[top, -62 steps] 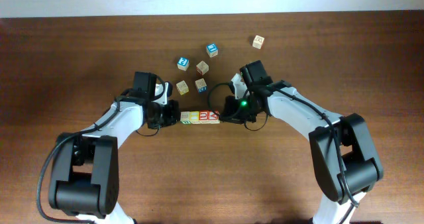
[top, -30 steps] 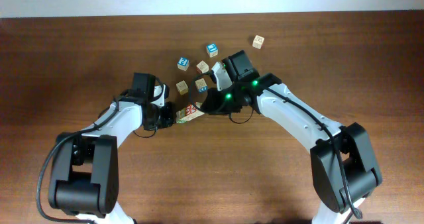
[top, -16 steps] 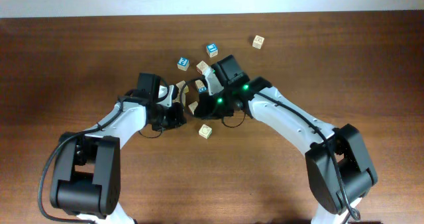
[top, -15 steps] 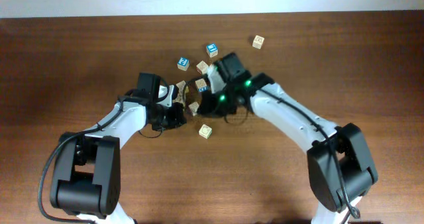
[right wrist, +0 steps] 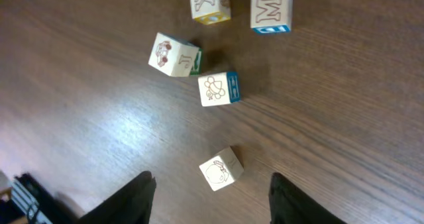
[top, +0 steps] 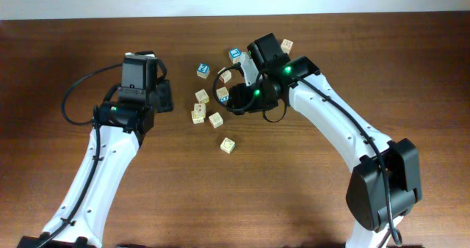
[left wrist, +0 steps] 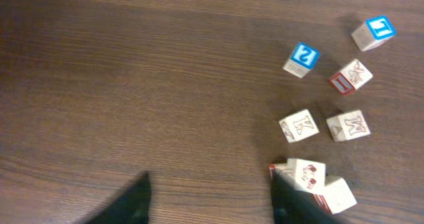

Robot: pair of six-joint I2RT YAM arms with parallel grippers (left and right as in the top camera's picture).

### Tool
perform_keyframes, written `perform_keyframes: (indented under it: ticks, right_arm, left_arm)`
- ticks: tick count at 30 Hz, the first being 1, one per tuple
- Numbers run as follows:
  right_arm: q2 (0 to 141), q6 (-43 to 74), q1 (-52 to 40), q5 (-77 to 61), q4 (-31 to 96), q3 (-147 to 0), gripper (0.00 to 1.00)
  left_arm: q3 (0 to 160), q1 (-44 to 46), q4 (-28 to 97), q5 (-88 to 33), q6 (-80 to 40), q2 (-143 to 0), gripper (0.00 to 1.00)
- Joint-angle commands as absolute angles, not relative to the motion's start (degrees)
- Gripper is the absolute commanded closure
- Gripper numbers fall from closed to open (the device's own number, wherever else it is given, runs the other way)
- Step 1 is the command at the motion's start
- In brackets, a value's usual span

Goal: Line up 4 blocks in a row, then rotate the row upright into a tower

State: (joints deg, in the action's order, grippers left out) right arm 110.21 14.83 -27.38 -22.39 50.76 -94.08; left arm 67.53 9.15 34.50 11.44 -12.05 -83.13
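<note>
The blocks lie scattered loose on the table, no two in line. One pale block (top: pixel 228 144) (right wrist: pixel 220 168) lies alone nearest me, showing a line drawing on top. Two more blocks (top: pixel 197 116) (top: pixel 215 119) sit close together; in the left wrist view they (left wrist: pixel 306 173) (left wrist: pixel 334 194) show red on their sides. In the right wrist view one (right wrist: pixel 174 54) has a green side. My left gripper (top: pixel 163 97) (left wrist: pixel 209 204) hangs open to their left, holding nothing. My right gripper (top: pixel 236 101) (right wrist: pixel 218 204) is open above the table, holding nothing.
Other cubes sit behind: a K cube (top: pixel 202 96) (left wrist: pixel 298 125), an M cube (top: pixel 222 94) (left wrist: pixel 348 125), blue-faced cubes (top: pixel 202 70) (top: pixel 235 55), a red-edged cube (left wrist: pixel 351 76), and one far right (top: pixel 286 46). The table's back edge (top: pixel 235 16) runs across the top.
The row squeezed between both grippers has broken apart and its blocks scattered. Both grippers have opened and drawn back, the left far up-left, the right up toward the back.
</note>
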Motion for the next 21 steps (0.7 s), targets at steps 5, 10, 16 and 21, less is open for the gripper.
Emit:
perform_keyframes:
  ticks: [5,10,16,21]
  right_arm:
    - [114.61,18.68,-32.16,-14.61,39.48,-95.81,0.23]
    - [122.78,22.2,-36.03,-14.37,31.59,-95.81,0.23]
    - [126.8,24.51,-36.8,-14.31,26.48,-95.81,0.55]
    - [126.8,24.51,-36.23,-11.07,27.51,-95.81,0.79]
  left_arm:
    - [68.62,8.84,34.87,14.39,-11.68,-81.93,0.01]
    - [68.62,8.84,34.85,14.39,-11.68,-81.93,0.01]
    - [68.62,8.84,34.85,14.39,-11.68,-81.95,0.01]
    - [68.62,8.84,34.85,14.37,-11.68,-81.93,0.01]
